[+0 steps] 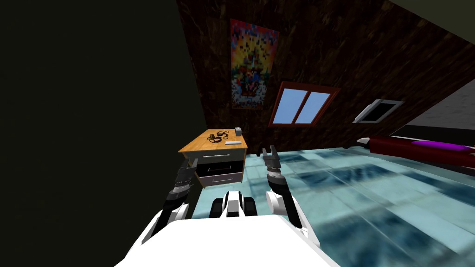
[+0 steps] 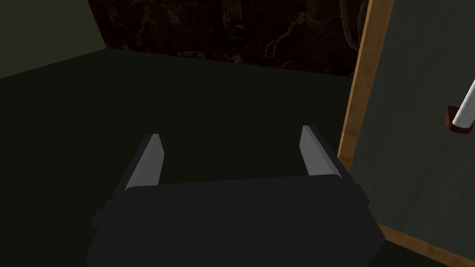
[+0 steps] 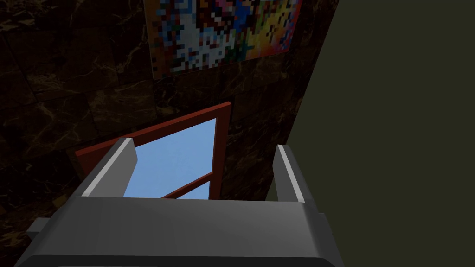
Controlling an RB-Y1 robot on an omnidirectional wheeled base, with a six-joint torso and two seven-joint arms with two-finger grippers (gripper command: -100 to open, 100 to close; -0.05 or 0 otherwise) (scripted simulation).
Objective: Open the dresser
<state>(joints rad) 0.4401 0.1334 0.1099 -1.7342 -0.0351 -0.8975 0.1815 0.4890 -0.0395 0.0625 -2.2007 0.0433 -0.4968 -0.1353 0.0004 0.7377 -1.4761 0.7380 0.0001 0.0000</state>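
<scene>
The dresser [image 1: 190, 147] has a wooden top and grey and black drawer fronts and stands against the dark wall ahead to my left. A black middle drawer front with its own handle lies between its top drawer front [image 1: 222, 155] and bottom drawer front [image 1: 223, 179]. My left gripper [image 1: 191, 162] hangs open at the dresser's left front corner, holding nothing. In the left wrist view that gripper [image 2: 232, 141] is beside the wooden edge [image 2: 357, 92] of a grey front [image 2: 413, 139] with a white bar handle [image 2: 464, 113], and does not touch it. My right gripper [image 1: 269, 150] is raised to the right of the dresser, its fingers [image 3: 116, 167] open and empty.
On the dresser top lie black cords [image 1: 218, 136], a small grey box [image 1: 238, 131] and a flat white piece [image 1: 232, 143]. A dark wall [image 1: 93, 116] closes the left side. Pale blue tiled floor [image 1: 352, 194] spreads to the right, up to a dark red bed [image 1: 417, 149].
</scene>
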